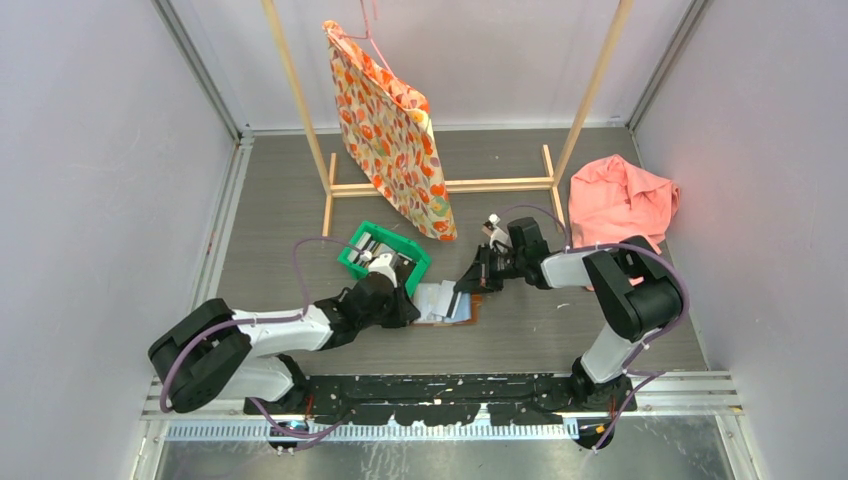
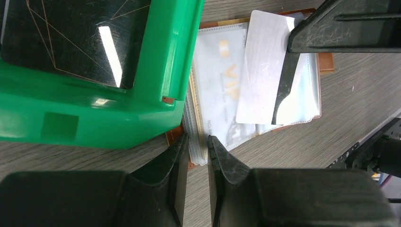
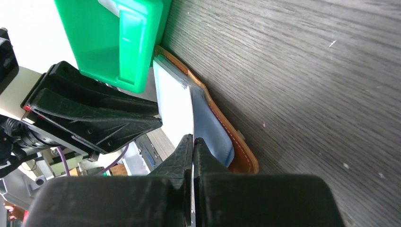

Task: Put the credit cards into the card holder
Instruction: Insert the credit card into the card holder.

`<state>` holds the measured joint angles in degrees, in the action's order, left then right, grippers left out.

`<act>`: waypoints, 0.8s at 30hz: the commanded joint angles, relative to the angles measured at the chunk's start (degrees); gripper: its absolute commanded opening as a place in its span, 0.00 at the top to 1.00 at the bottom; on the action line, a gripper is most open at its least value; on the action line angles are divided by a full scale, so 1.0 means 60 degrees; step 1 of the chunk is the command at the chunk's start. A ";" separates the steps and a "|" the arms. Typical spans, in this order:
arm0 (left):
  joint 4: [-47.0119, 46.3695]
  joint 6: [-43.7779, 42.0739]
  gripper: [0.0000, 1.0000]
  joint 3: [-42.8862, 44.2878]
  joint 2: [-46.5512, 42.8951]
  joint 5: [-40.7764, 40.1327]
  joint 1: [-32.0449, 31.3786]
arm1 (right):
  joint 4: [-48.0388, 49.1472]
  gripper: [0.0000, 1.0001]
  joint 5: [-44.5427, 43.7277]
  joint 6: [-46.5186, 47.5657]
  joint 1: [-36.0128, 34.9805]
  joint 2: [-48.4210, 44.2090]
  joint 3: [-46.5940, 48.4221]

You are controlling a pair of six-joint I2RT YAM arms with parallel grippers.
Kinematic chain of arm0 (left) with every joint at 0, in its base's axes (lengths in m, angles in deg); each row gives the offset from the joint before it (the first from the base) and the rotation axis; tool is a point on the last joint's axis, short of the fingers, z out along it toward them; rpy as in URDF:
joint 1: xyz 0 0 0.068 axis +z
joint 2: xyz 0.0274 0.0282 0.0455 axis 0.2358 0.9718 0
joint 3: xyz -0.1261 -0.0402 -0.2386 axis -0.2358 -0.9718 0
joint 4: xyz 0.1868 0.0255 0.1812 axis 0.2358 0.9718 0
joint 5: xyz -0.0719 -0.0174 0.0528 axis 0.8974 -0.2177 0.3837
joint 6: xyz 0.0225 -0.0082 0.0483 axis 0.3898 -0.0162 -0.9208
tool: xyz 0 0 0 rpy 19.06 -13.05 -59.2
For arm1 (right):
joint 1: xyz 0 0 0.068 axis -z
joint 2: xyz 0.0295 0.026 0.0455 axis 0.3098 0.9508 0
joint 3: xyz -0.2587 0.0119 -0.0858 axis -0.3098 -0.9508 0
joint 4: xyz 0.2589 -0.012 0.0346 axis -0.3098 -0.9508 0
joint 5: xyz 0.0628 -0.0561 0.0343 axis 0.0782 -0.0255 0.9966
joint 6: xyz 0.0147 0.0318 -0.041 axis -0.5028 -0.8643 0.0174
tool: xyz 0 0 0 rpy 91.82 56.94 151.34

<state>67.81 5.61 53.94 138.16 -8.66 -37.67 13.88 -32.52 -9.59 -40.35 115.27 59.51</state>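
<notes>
The brown leather card holder (image 1: 440,303) lies open on the table against the green bin, its clear sleeves (image 2: 217,80) facing up. My left gripper (image 2: 197,147) pinches the near edge of the sleeve stack, jaws narrowly apart on it. A silvery grey credit card (image 2: 262,66) rests slanted over the sleeves, and my right gripper (image 3: 193,141) is shut on its edge (image 3: 182,113). The holder's leather rim (image 3: 239,153) shows just beyond that card. A black credit card (image 2: 61,38) lies inside the bin. From above, the left gripper (image 1: 412,305) and the right gripper (image 1: 463,288) meet over the holder.
The green plastic bin (image 1: 385,255) touches the holder's left side. A wooden rack (image 1: 440,185) with a hanging patterned bag (image 1: 390,135) stands behind. A pink cloth (image 1: 620,200) lies at the back right. Grey walls enclose the table.
</notes>
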 commanded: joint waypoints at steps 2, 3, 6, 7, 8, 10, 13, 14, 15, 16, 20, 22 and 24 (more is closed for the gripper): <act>0.0065 0.0237 0.78 0.0144 0.0360 0.0191 -0.0032 | 0.0367 0.99 -0.0096 0.0018 -0.0063 0.0109 -0.0033; 0.0007 0.0283 0.78 0.0145 0.0407 0.0238 -0.0032 | 0.0359 0.99 -0.0065 0.0070 -0.0079 0.0107 -0.0037; -0.0031 0.0340 0.78 0.0149 0.0460 0.0344 -0.0032 | 0.0049 0.99 -0.0031 0.0416 -0.0091 0.0066 -0.0039; -0.0045 0.0360 0.78 0.0131 0.0462 0.0347 -0.0032 | -0.0074 0.99 -0.0011 0.0550 -0.0080 0.0058 -0.0037; -0.0063 0.0364 0.78 0.0127 0.0462 0.0349 -0.0032 | -0.0186 0.99 0.0010 0.0664 -0.0090 0.0063 -0.0028; -0.0042 0.0386 0.78 0.0109 0.0450 0.0360 -0.0032 | -0.0320 0.99 0.0050 0.0801 -0.0082 0.0082 -0.0030; 0.0022 0.0379 0.78 0.0109 0.0423 0.0336 -0.0018 | -0.0914 0.99 0.0154 0.1295 -0.0081 0.0149 0.0122; 0.0064 0.0379 0.78 0.0113 0.0416 0.0317 -0.0018 | -0.1099 0.99 0.0219 0.1389 -0.0077 0.0149 0.0157; 0.0090 0.0379 0.78 0.0103 0.0385 0.0296 -0.0018 | -0.1181 0.99 0.0251 0.1494 -0.0078 0.0131 0.0156; 0.0093 0.0379 0.78 0.0091 0.0354 0.0277 -0.0018 | -0.1182 0.99 0.0279 0.1530 -0.0079 0.0132 0.0146; 0.0030 0.0358 0.78 0.0099 0.0396 0.0341 -0.0018 | -0.1054 0.99 0.0304 0.1495 -0.0285 0.0246 0.0265; -0.0012 0.0336 0.77 0.0115 0.0463 0.0400 -0.0017 | -0.0807 0.99 0.0298 0.1329 -0.0390 0.0423 0.0355; -0.0074 0.0321 0.77 0.0141 0.0550 0.0482 -0.0018 | -0.0717 0.99 0.0320 0.1253 -0.0480 0.0699 0.0547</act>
<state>66.10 8.10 54.24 139.84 -7.13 -37.65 9.96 -30.51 -3.17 -41.38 116.52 60.75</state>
